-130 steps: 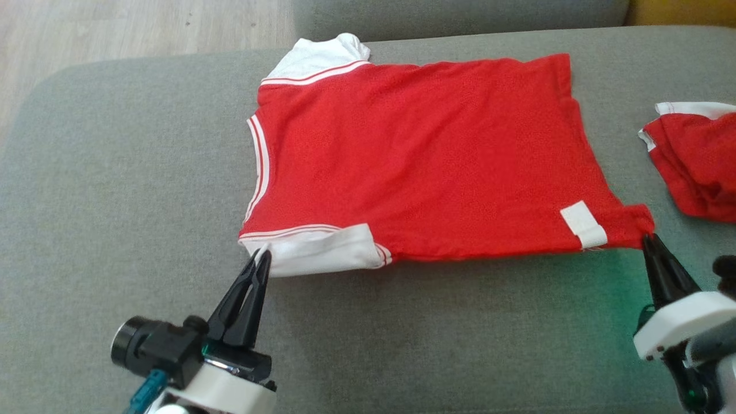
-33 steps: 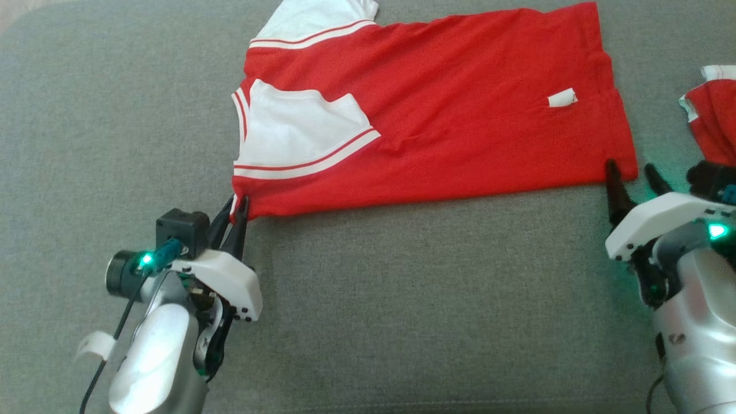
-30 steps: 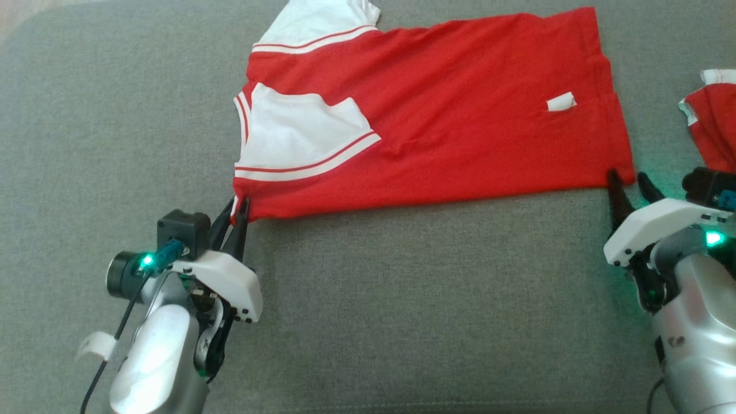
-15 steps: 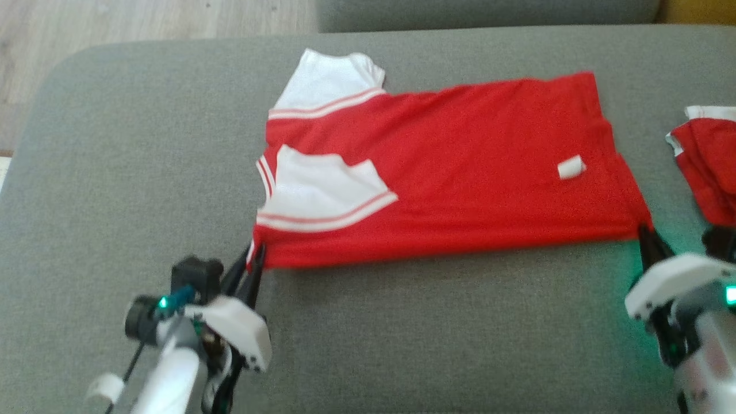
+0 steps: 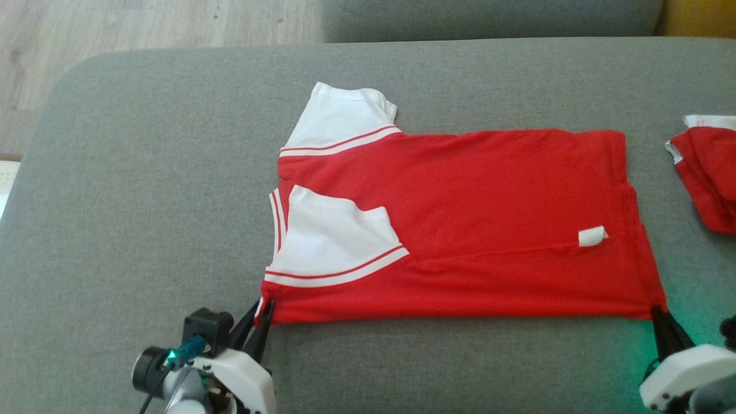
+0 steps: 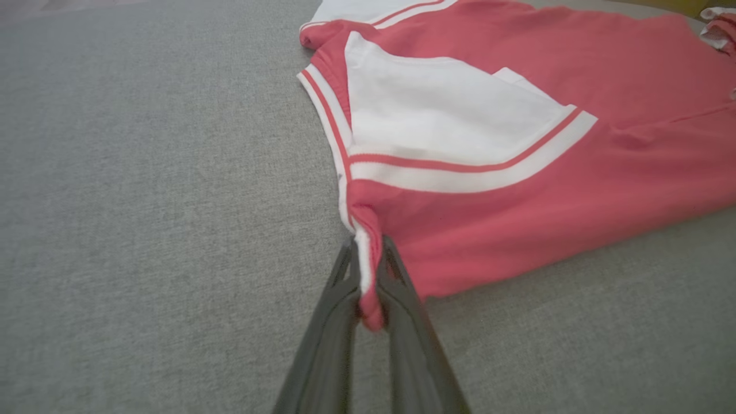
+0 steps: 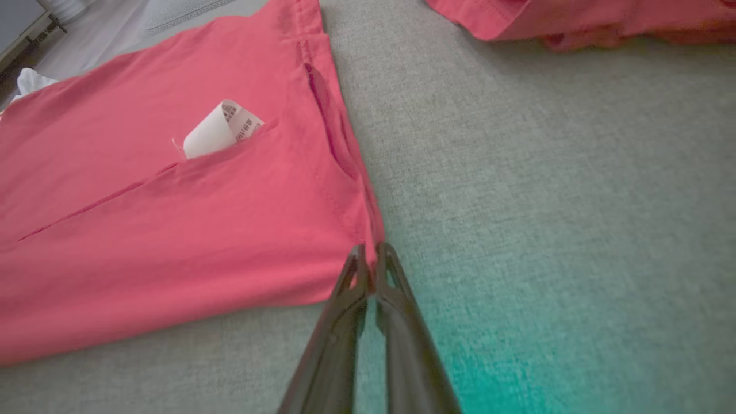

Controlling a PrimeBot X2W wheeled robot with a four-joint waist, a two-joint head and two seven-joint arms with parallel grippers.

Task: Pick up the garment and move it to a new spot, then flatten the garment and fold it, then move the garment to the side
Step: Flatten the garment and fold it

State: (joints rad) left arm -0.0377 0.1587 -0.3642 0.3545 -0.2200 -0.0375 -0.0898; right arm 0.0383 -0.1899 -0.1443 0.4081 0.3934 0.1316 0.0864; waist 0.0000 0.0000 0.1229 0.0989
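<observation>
Red shirt flat on cushion. Left gripper clamped on its shoulder corner; right gripper pinched shut on hem corner.

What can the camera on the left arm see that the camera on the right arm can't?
Left wrist view: the white sleeve folded onto the red shirt, and the left tool shut on the shirt's corner at the collar end.
Right wrist view: the white label, another red garment farther off, and the right tool shut on the hem corner.
Both: the same red shirt lying on the grey cushion.
</observation>
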